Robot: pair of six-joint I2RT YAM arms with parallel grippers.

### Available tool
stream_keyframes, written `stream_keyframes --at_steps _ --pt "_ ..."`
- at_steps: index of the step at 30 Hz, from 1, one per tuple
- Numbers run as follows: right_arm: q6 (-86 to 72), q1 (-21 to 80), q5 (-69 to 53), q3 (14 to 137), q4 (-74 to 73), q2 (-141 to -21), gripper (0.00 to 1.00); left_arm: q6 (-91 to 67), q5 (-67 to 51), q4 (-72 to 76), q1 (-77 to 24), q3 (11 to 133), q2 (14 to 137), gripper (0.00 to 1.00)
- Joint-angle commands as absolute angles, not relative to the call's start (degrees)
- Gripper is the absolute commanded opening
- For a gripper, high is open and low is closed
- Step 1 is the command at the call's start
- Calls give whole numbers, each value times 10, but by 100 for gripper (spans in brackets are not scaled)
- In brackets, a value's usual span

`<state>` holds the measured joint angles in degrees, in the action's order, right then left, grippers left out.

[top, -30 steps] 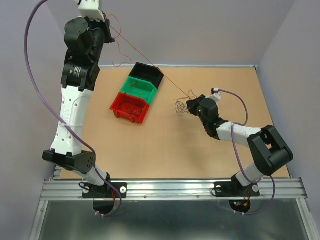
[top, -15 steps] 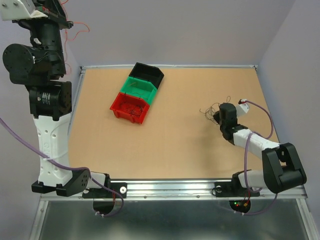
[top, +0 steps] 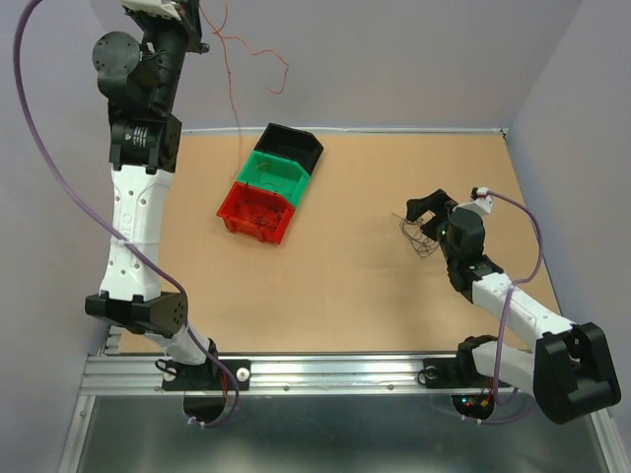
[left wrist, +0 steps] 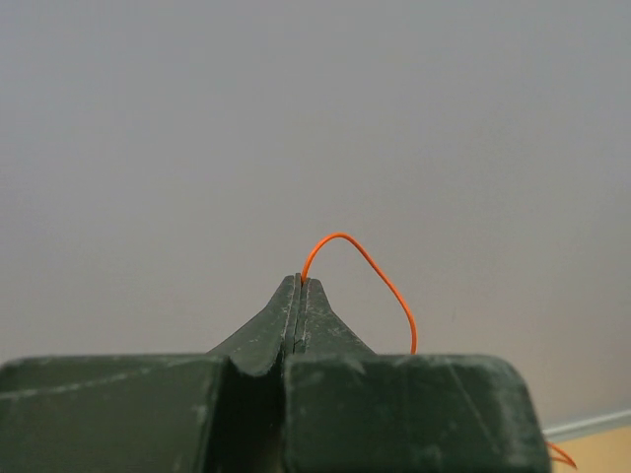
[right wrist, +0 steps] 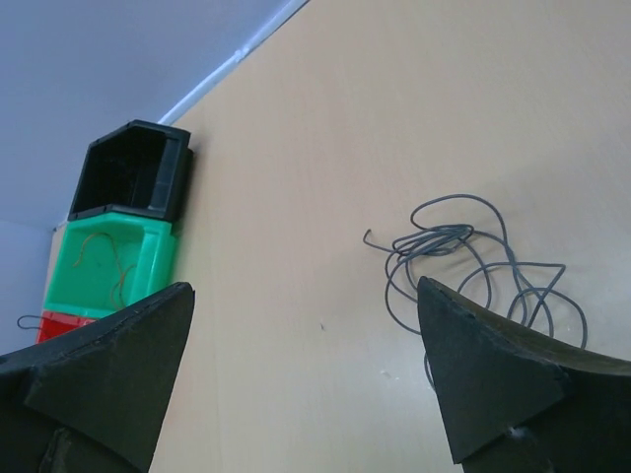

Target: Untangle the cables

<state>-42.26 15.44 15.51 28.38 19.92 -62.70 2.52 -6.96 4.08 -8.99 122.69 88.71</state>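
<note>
Orange wire (left wrist: pixel 338 235) is pinched in L gripper (left wrist: pixel 301 288). Jaws are fully closed on it, tips pressed together, w/ the strand coming out at the very tip & arcing off to one side in wrist view. L arm is raised high over far-left corner of table (top: pixel 345 296), gripper up against the grey back wall. From overhead the wire dangles loose below it in a wavy line; one end hangs down to about the table's far edge, just beside black bin (top: pixel 306 138). Can't tell if it touches anything there.

R gripper (right wrist: pixel 304 288) is spread wide, nothing btw the fingers, sitting low over right side of table. Grey cable (right wrist: pixel 439 239) lies on the tabletop in a loose looped clump just ahead of R gripper, off to one side, partly hidden behind one finger; no contact visible.

3 bins sit in a touching row mid-left of table: black farthest, green bin (top: pixel 291 182) in the middle, red bin (top: pixel 242 225) nearest. Green bin holds a thin brownish strand (right wrist: pixel 104 246). A thin dark loop shows at the red bin's edge in R wrist view.

Orange wire & grey cable are well apart, no link btw them visible
</note>
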Motion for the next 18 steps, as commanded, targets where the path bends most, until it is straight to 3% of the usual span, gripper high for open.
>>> stream_keyframes --at_steps 1,8,18 --pt "-402 156 119 268 250 -624 100 30 -101 82 -90 1252 876 0" --pt "-401 156 91 265 270 -628 100 61 -84 94 -90 1255 902 0" --pt "-401 156 73 261 284 -635 100 105 -116 105 -89 1126 941 0"
